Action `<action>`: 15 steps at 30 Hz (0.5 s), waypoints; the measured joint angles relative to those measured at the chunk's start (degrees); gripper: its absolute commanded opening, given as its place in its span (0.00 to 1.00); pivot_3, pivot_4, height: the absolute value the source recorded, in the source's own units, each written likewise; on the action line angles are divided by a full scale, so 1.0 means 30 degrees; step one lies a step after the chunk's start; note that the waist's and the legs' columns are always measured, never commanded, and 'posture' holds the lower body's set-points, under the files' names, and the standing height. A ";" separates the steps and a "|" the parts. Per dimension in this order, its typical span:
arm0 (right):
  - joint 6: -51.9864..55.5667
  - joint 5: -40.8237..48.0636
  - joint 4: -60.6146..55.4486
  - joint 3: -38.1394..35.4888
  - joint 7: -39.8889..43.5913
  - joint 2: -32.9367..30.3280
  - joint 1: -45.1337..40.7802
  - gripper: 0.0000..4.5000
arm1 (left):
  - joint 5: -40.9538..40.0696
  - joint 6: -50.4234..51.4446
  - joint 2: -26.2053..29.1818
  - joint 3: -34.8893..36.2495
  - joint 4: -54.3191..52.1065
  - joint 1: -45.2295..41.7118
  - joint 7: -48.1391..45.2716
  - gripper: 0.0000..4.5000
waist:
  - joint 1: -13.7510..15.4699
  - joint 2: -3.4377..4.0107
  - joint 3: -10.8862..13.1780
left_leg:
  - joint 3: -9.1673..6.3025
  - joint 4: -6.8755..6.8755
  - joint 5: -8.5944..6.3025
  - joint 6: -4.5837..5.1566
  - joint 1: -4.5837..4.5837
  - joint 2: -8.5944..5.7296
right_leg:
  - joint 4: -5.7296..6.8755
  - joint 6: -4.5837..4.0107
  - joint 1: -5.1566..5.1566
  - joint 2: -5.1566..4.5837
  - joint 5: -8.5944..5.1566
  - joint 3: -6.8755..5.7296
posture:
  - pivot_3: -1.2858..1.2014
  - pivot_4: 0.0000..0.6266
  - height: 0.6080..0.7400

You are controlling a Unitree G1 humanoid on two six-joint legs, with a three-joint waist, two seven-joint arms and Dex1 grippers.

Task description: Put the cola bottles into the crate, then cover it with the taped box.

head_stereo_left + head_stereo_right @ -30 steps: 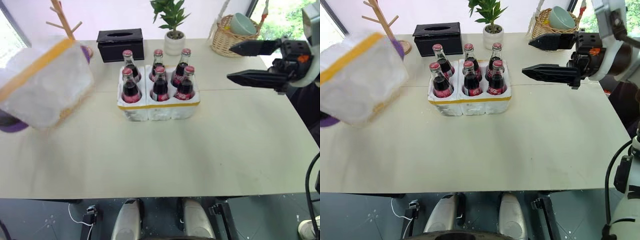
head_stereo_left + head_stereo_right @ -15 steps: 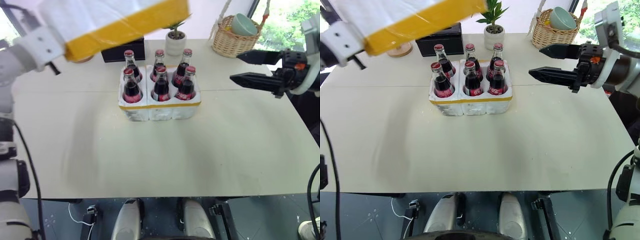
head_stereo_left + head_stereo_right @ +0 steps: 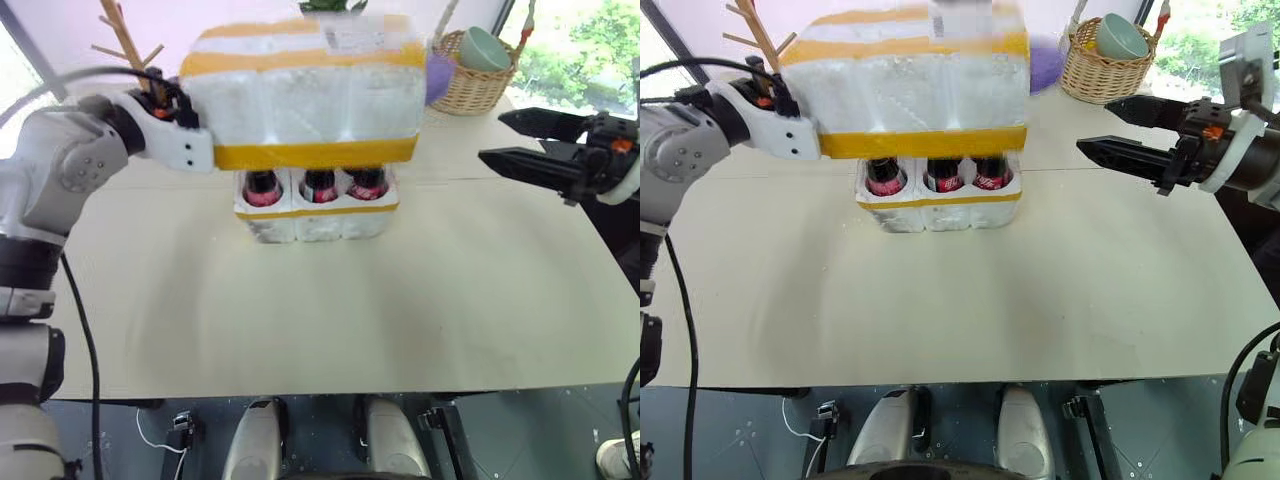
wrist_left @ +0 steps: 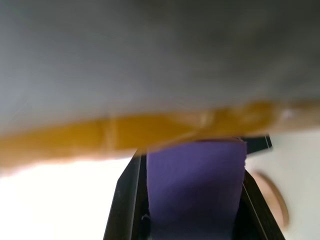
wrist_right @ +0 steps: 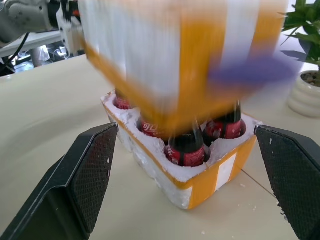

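Box (image 3: 310, 95) hangs over bottles (image 3: 315, 185) in crate (image 3: 318, 215), pinched by left tool (image 3: 195, 135); right tool (image 3: 525, 140) spread.

The taped box (image 3: 305, 95) hangs in front of the cola bottles (image 3: 315, 185), hiding their necks and caps; just the dark bodies and red labels show between its lower yellow band and the crate (image 3: 318, 215). The box also covers most of the potted plant (image 3: 325, 6) behind it, a few leaves peeking over its top. The left gripper (image 3: 190, 125) is plain to see against the box's side wall. In the right wrist view the box is smeared with blur, and beside it a purple shape (image 5: 255, 70) is too blurred to name.
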 measured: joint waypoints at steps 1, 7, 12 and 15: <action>0.0039 0.0131 -0.0086 -0.0027 -0.0110 0.0002 0.0011 1.00 | 0.0296 0.0403 -0.0064 -0.0004 -0.0518 0.0325 -0.0013 0.09 | 0.0009 -0.0003 0.0000 | -0.0005 0.0003 0.0000 0.0000 -0.0003 0.0000 | 0.0000 0.0000 0.0000 0.0000 0.0000 -0.0002 | 0.52 0.24 0.97; 0.0033 0.0404 -0.0240 -0.0037 -0.0531 0.0096 0.0333 1.00 | 0.0545 0.2174 -0.0176 0.0245 -0.3625 0.1872 -0.0759 0.20 | -0.0017 -0.0001 -0.0002 | -0.0006 -0.0003 -0.0001 0.0002 0.0004 0.0000 | -0.0001 -0.0001 0.0002 0.0000 -0.0001 0.0002 | 0.52 0.24 0.97; -0.0265 0.0219 -0.0216 0.0404 -0.0470 0.0059 0.0409 1.00 | 0.0350 0.2657 -0.0314 0.0248 -0.4018 0.3332 -0.1148 0.74 | -0.0027 -0.0001 -0.0002 | -0.0007 -0.0001 -0.0001 0.0002 0.0004 0.0001 | -0.0001 -0.0001 0.0002 0.0002 -0.0001 0.0002 | 0.52 0.24 0.97; -0.0520 -0.0133 -0.0124 0.0680 -0.0164 0.0011 0.0797 1.00 | -0.0325 0.2742 0.0016 0.0586 -0.4278 0.4359 -0.1370 0.98 | -0.0013 -0.0002 -0.0002 | -0.0008 0.0001 -0.0001 0.0002 0.0000 0.0000 | -0.0004 -0.0001 0.0002 0.0001 -0.0001 0.0003 | 0.52 0.24 0.97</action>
